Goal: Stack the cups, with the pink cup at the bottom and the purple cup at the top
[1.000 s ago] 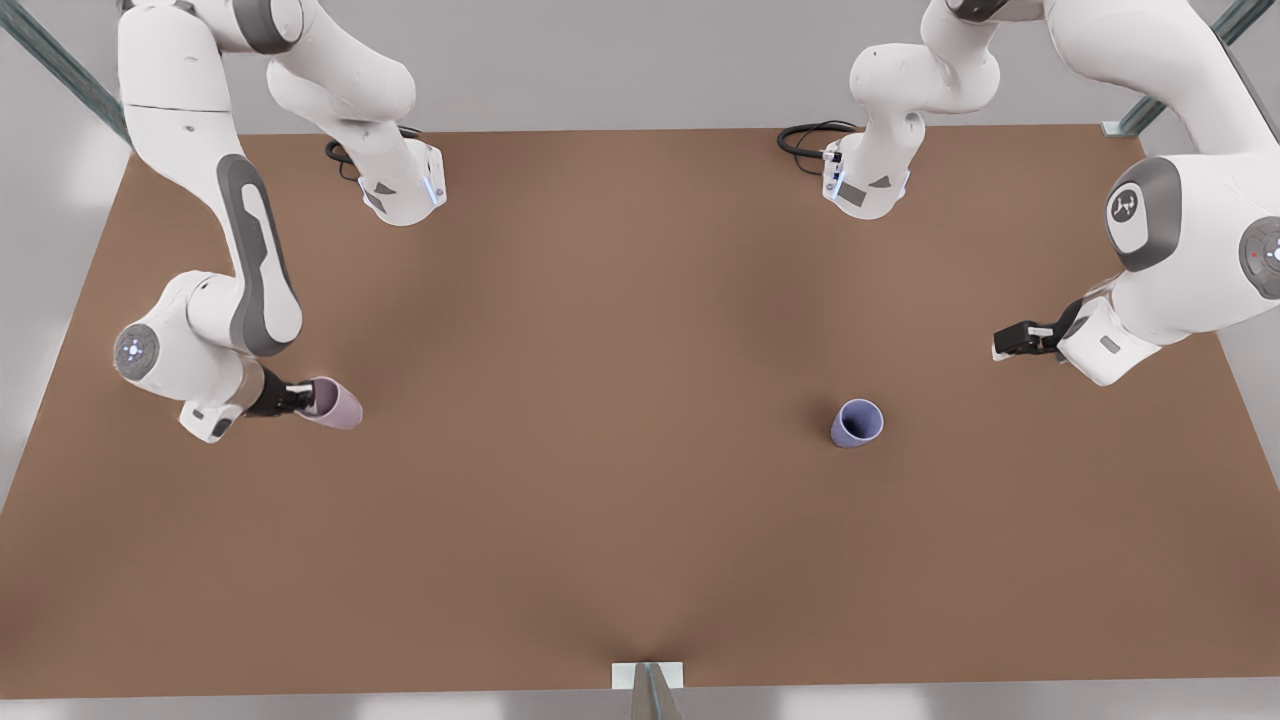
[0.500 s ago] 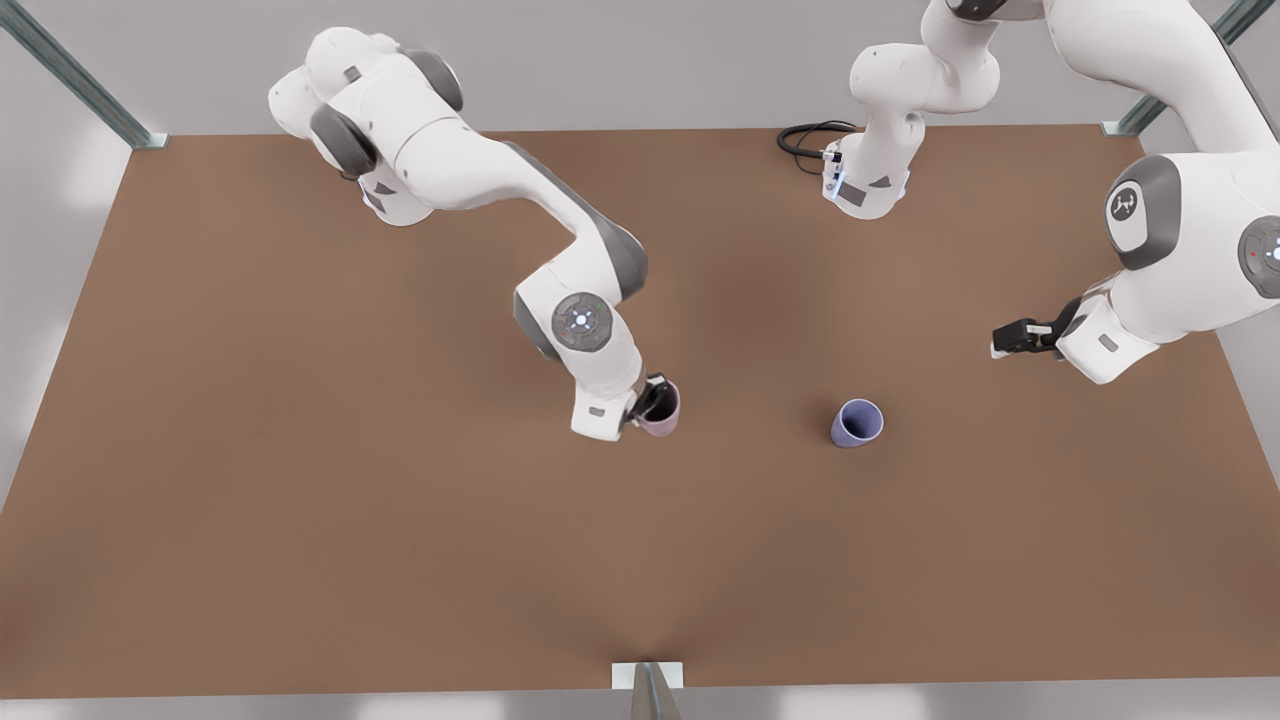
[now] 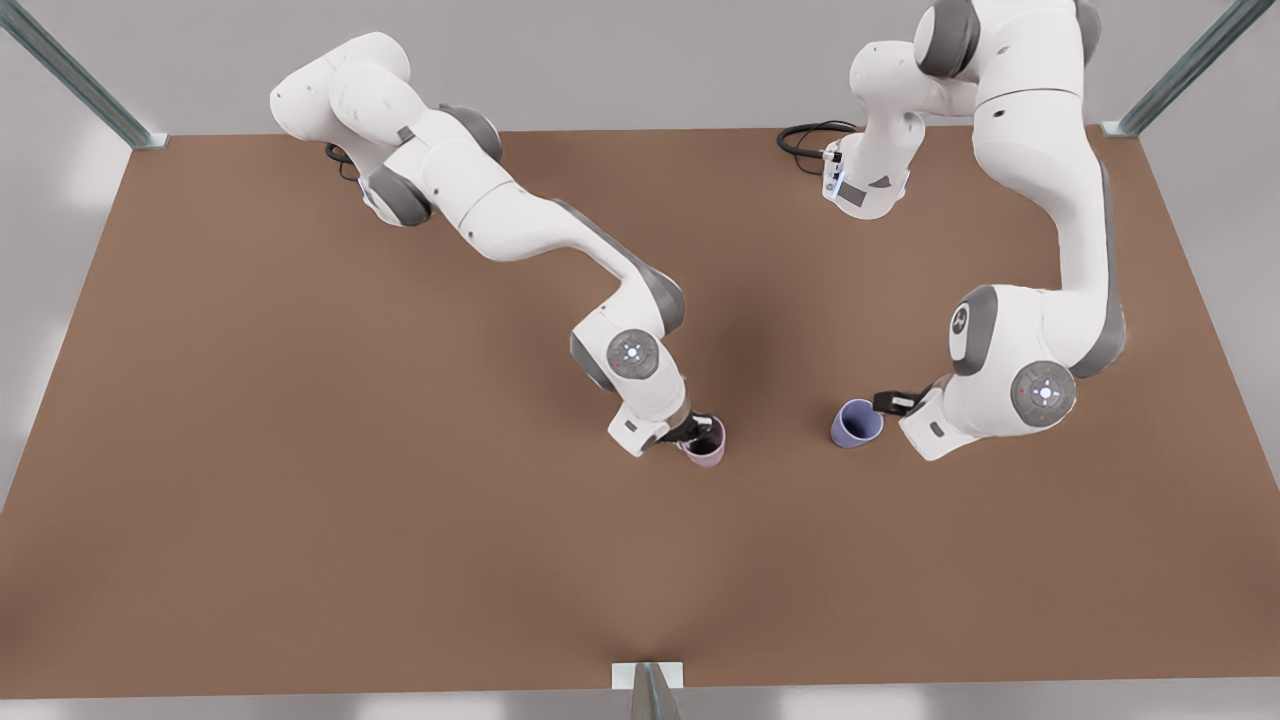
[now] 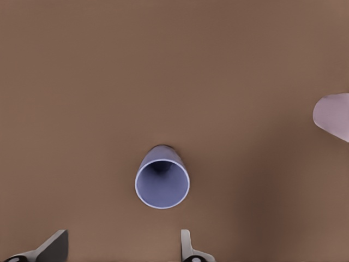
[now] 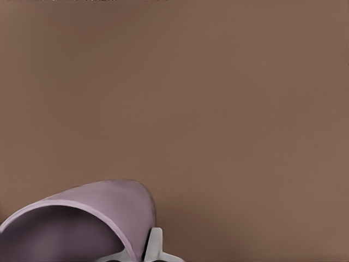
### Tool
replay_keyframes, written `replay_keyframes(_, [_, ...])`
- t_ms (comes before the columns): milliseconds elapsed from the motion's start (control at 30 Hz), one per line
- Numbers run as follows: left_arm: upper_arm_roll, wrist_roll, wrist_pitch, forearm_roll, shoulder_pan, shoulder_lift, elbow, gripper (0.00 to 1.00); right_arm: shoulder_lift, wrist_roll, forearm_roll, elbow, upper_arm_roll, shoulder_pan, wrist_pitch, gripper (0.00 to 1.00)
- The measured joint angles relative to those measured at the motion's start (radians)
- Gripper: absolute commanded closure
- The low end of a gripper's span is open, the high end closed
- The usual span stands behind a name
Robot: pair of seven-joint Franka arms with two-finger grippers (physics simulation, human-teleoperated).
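Pink cup (image 3: 706, 443), near table centre: gripped at its rim by the right gripper (image 3: 693, 431), apparently just above the table (image 3: 300, 500). Purple cup (image 3: 856, 422), at its 3 o'clock: upright, ungrasped, left gripper (image 3: 893, 402) beside it with fingers spread; stacking not yet begun.

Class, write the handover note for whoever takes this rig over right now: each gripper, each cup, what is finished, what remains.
Right gripper: shut on the pink cup, near the table's middle.
Left gripper: open, beside the purple cup, not gripping it.
Purple cup: upright on the table, apart from the pink one, to its right in the front view.
Done: pink cup grasped.
Left: release the pink cup, grasp the purple cup, set it into the pink one.
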Motion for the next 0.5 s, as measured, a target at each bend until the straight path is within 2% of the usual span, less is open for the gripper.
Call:
replay_keyframes(33, [0.000,-0.002,0.030,0.000,-0.001,0.000,-0.033,0.00,0.005,0.021,-0.001,-0.002,-0.001,0.002,0.009,0.79])
replay_keyframes(133, [-0.001,-0.006,0.104,0.000,0.000,-0.002,-0.100,0.00,0.014,0.080,-0.003,-0.014,-0.001,0.007,0.026,0.68])
replay_keyframes(333, [0.004,-0.010,0.245,0.000,0.008,-0.002,-0.253,0.00,0.028,0.172,-0.004,-0.017,0.003,0.008,0.054,0.65])
replay_keyframes(367, [0.003,-0.011,0.265,0.000,0.009,-0.001,-0.263,0.00,0.028,0.185,-0.005,-0.017,0.003,0.008,0.057,0.47])
replay_keyframes(400, [0.003,-0.011,0.283,0.000,0.010,0.001,-0.270,0.00,0.028,0.197,-0.005,-0.017,0.002,0.008,0.057,0.21])
replay_keyframes(433, [0.003,-0.012,0.302,0.000,0.010,0.002,-0.280,0.00,0.026,0.209,-0.005,-0.017,0.001,0.009,0.057,0.10])
replay_keyframes(500, [0.003,-0.012,0.334,0.000,0.011,0.003,-0.290,0.00,0.020,0.229,-0.006,-0.018,-0.001,0.009,0.054,0.00])
